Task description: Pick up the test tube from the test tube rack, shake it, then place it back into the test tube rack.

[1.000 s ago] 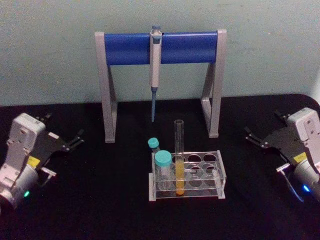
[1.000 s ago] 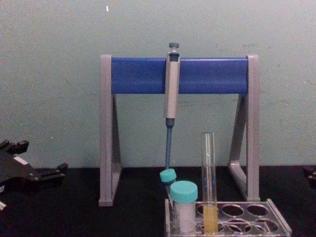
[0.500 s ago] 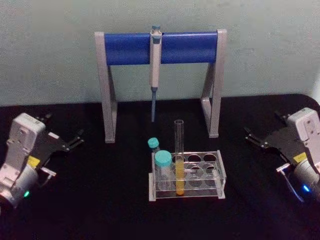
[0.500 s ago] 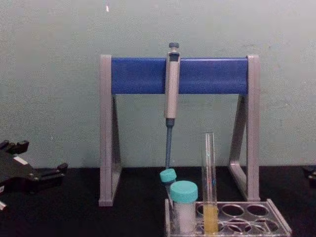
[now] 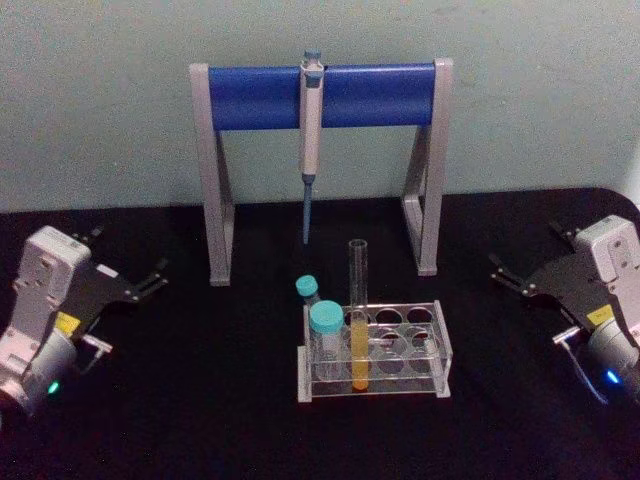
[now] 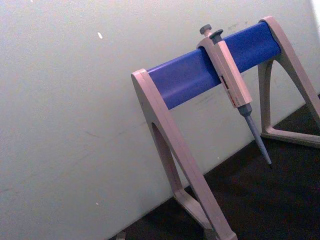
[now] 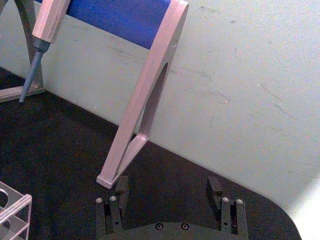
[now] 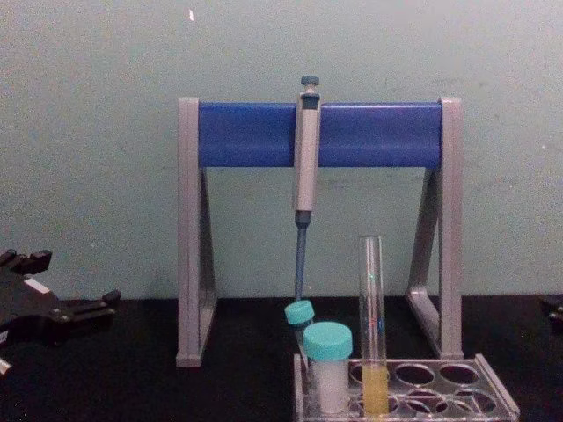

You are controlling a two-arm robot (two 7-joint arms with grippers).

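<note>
Tube [image 5: 358, 300] stood upright in rack [image 5: 443, 355], second column from left, yellow liquid in lower part. Capped vial [image 5: 325, 328] set just beside it. Nothing lifted yet: pick, shake and return all judged left to do.

Left gripper [image 5: 130, 252] parked at left side of surface [image 5: 200, 400], jaws apart, nothing held. Right gripper [image 7: 167, 187] parked at right side, jaws likewise apart and empty. Both well apart from rack.

Rack base cut off in chest view. Which row holds tube cannot be told.
</note>
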